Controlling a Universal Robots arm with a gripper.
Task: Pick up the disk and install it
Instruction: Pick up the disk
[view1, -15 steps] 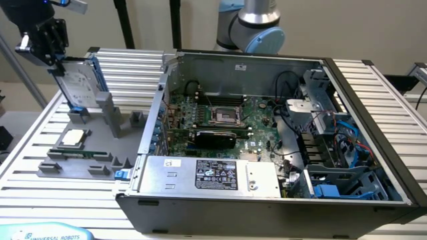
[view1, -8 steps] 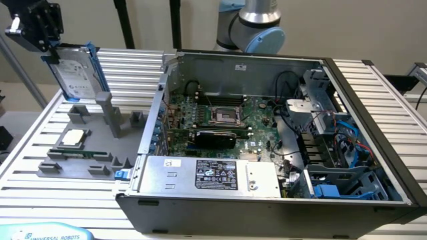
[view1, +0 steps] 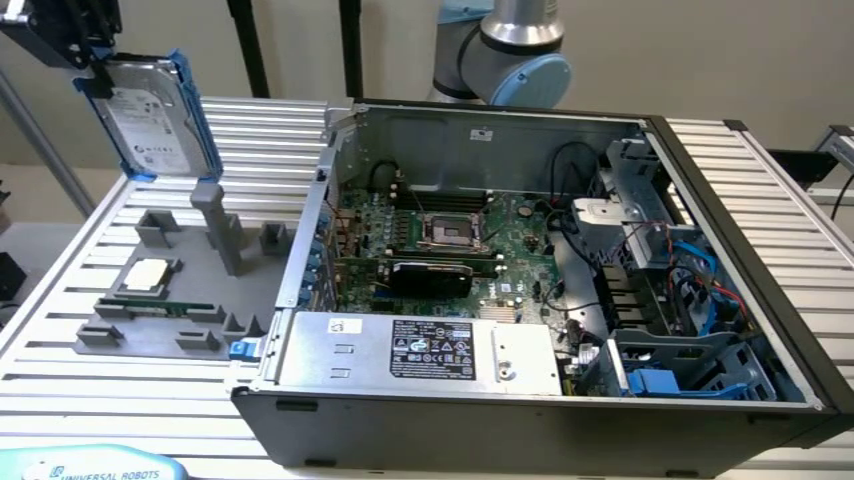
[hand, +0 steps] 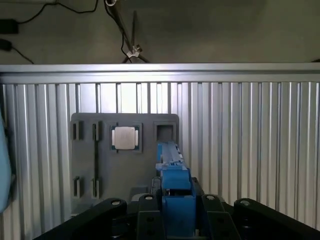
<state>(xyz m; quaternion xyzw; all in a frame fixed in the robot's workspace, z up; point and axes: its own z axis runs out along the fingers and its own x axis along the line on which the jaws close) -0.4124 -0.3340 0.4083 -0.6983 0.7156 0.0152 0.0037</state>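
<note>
While claw (view1: 88, 60) grips it, flat silver disk (view1: 147, 115) hangs upright; blue-framed.

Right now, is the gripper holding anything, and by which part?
Yes: the gripper holds the disk by the upper end of its blue carrier.

Nothing fancy: the arm (view1: 518, 30) is finished in silver-gray with a light blue joint cap (view1: 537, 78), and the gripper (hand: 177, 202) is done in black, dotted with round screws (hand: 115, 202).
</note>
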